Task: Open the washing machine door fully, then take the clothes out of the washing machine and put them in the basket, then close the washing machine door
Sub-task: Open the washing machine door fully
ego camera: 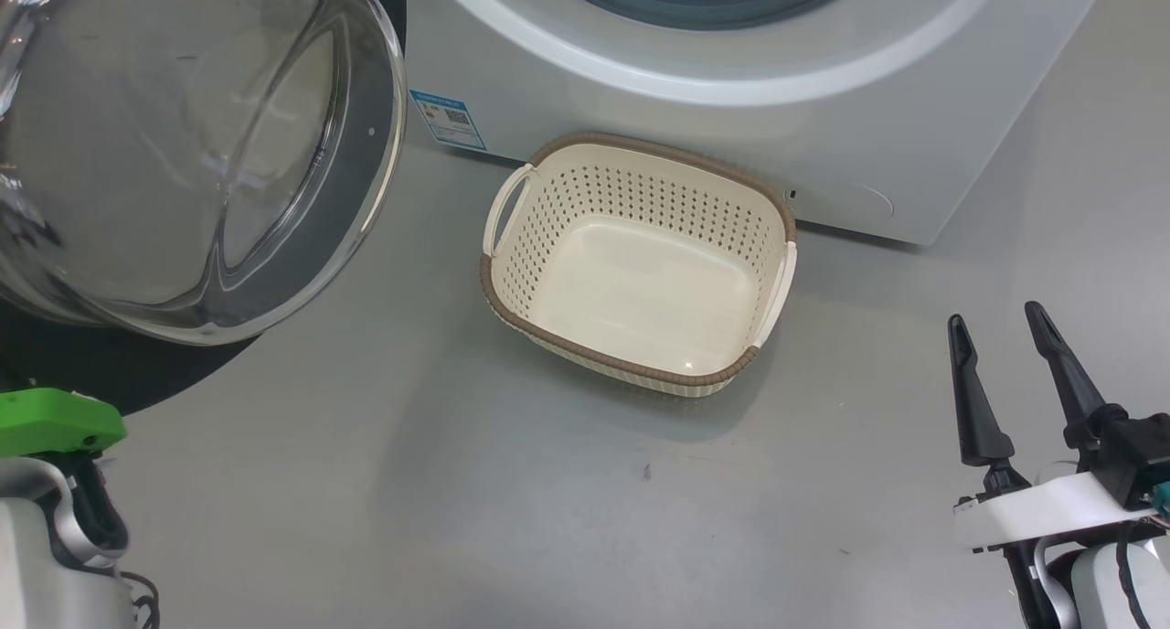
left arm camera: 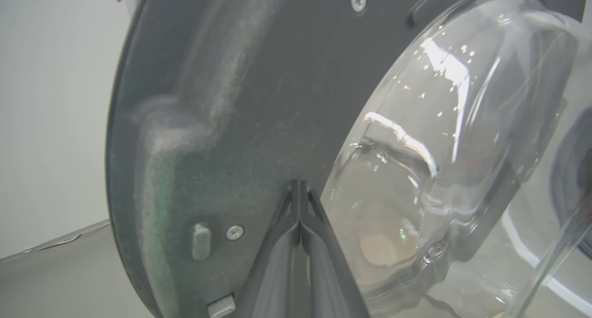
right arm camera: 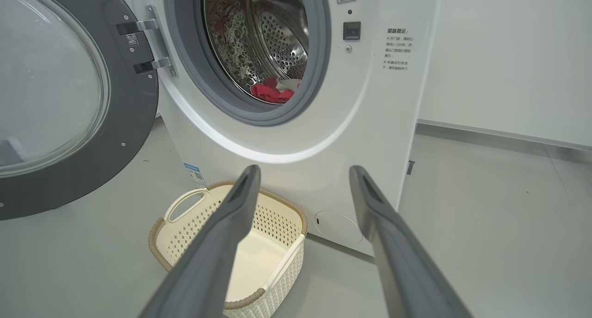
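Round black-rimmed glass washing machine door swung open, left of big white front-loading washing machine. Bright red clothes low in steel drum. Cream perforated plastic basket on floor, just before machine. Left gripper pinched closed, empty — tips at door's inner rim. Right gripper spread wide — holding nothing.

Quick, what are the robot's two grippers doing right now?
Left gripper: shut, empty, tips by the washing machine door.
Right gripper: open, empty.
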Tool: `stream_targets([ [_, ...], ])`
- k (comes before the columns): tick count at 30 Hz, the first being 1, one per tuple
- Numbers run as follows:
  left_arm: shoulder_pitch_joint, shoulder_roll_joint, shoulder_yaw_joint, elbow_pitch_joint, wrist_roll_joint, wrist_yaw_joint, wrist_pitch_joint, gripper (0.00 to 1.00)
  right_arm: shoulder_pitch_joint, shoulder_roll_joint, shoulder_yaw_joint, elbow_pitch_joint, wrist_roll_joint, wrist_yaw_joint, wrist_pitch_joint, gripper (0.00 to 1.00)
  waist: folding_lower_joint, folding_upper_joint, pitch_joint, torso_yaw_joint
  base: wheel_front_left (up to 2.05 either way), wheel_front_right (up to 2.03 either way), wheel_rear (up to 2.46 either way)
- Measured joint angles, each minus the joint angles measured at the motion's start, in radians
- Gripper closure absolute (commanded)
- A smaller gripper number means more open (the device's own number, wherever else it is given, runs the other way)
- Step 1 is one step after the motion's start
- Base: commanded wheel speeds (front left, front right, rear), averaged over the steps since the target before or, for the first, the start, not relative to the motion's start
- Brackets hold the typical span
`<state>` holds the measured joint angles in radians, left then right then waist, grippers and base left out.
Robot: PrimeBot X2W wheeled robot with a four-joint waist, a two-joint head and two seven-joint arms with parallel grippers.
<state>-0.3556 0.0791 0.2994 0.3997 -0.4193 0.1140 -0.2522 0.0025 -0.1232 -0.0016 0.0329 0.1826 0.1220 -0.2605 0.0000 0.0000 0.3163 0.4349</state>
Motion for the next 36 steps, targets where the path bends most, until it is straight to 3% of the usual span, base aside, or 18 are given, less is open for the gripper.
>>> stream_targets([
  [14,0.025,-0.028,0.012,-0.057,0.074,-0.007,0.0,1.0,-0.001,0.01,0.003,0.018,0.002,0.0,0.0,0.0,0.0,0.0,-0.044,0.003,0.0,0.0,0.0],
  [26,0.197,-0.053,-0.052,-0.172,0.136,-0.067,0.0,1.0,0.007,0.034,0.044,0.046,0.011,0.0,0.0,0.0,0.0,0.0,-0.116,-0.01,0.0,0.0,0.0],
  [36,0.311,-0.052,-0.177,-0.249,0.167,-0.129,0.0,1.0,0.031,0.051,0.078,0.064,0.012,0.0,0.0,0.0,0.0,0.0,-0.168,-0.053,0.0,0.0,0.0],
])
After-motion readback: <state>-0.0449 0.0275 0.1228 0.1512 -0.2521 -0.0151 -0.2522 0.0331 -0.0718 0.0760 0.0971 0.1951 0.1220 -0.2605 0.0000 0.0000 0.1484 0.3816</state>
